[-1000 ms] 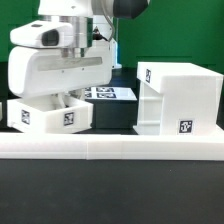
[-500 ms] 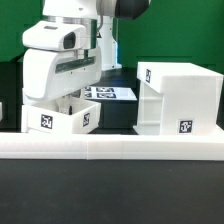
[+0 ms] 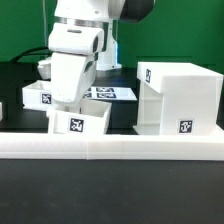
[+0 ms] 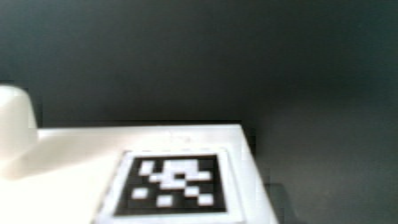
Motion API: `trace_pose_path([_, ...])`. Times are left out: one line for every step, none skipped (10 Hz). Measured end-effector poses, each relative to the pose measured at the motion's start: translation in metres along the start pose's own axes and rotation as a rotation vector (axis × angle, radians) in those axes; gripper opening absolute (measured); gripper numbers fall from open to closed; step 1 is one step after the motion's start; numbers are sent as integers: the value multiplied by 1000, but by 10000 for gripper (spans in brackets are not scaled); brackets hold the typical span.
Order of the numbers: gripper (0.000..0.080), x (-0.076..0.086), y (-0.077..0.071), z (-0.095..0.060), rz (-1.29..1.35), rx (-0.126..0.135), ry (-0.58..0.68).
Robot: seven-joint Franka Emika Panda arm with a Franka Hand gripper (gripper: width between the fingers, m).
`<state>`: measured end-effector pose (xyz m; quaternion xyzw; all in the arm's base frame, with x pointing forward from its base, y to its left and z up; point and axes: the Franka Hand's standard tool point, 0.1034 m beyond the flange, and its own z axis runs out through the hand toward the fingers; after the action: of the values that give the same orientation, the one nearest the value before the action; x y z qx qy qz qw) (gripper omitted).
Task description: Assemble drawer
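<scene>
My gripper [image 3: 76,106] is shut on a small white open-top drawer tray [image 3: 82,123] and holds it tilted just above the table, to the exterior view's left of the tall white drawer housing [image 3: 180,100]. The fingers are hidden by the hand and the tray. A second tray [image 3: 33,98] sits behind, at the exterior view's left. In the wrist view a white tagged face of the tray [image 4: 175,180] fills the foreground over the dark table, with a rounded white part [image 4: 15,120] beside it; no fingers show there.
A long low white rail [image 3: 110,149] runs across the front. The marker board [image 3: 112,93] lies flat behind the held tray. A small white part [image 3: 2,113] shows at the exterior view's left edge. A dark gap separates the held tray from the housing.
My gripper has moved toward the exterior view's right with the tray and turned it, closer to the housing. The second tray behind is now uncovered.
</scene>
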<state>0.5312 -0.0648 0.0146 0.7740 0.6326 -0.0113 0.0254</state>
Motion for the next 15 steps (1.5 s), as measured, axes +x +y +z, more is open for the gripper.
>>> trace_pose_path([41,4,-1,0,1,9,1])
trace_pose_path([41,4,-1,0,3,7,2])
trace_pose_path([41,4,-1,0,2,8,2])
trace_pose_path([41,-2,-1,1,-13,8,5])
trace_pose_path([41,-14,2,1,-40,-1,27])
trace_pose_path([41,-22,4,1,-45,-12,50])
trace_pose_path([41,-24,4,1,-37,-12,63])
trace_pose_path([41,-20,3,1,-46,-11,60])
trace_pose_path([41,-17,3,1,-47,-11,61])
trace_pose_path([41,-12,3,1,-48,-13,62])
trace_pose_path([41,-9,4,0,-52,-20,64])
trace_pose_path([41,-11,4,1,-49,-19,63])
trace_pose_path([41,-11,4,1,-48,-18,63])
trace_pose_path([41,-11,3,2,-53,-11,63])
trace_pose_path([41,-9,2,3,-66,12,61])
